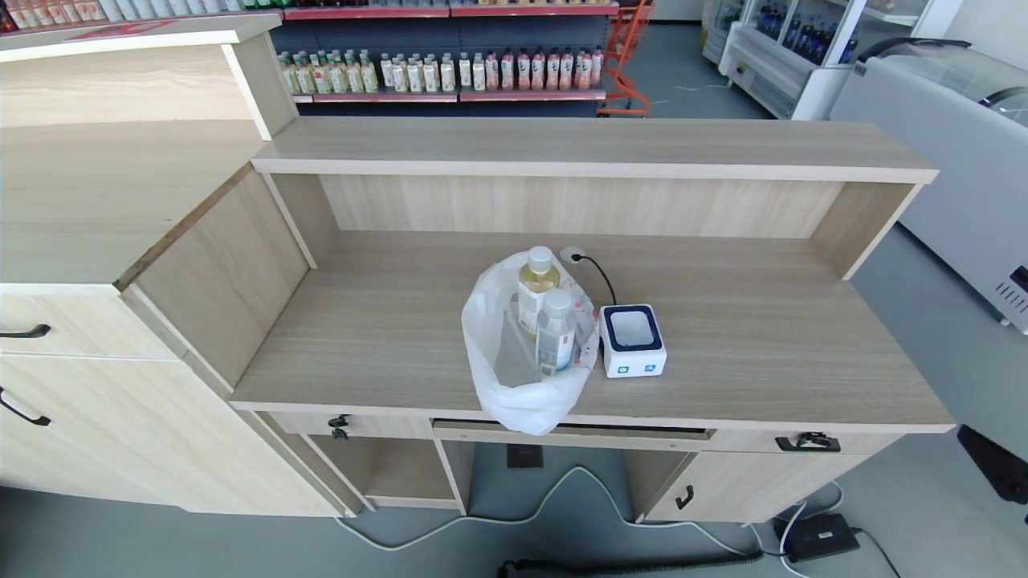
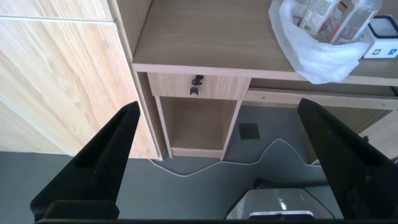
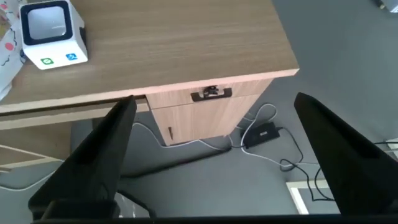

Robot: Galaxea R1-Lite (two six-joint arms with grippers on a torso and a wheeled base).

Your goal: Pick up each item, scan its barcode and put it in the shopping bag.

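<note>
Amber bottle [image 1: 536, 282] and clear bottle [image 1: 556, 331] stand in the bag [image 1: 502, 389] on the worktop [image 1: 763, 337], scanner [image 1: 632, 340] just right of it. My left fingers [image 2: 99, 168] and right fingers [image 3: 339, 152] are spread, empty.

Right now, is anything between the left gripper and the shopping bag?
Nothing visible. The left gripper, open, hovers high before the desk; the shopping bag, holding two bottles, overhangs the desk's front edge, with open space between them.

A shop: stocked drink shelves [image 1: 450, 74], probably freezers [image 1: 932, 152].
</note>
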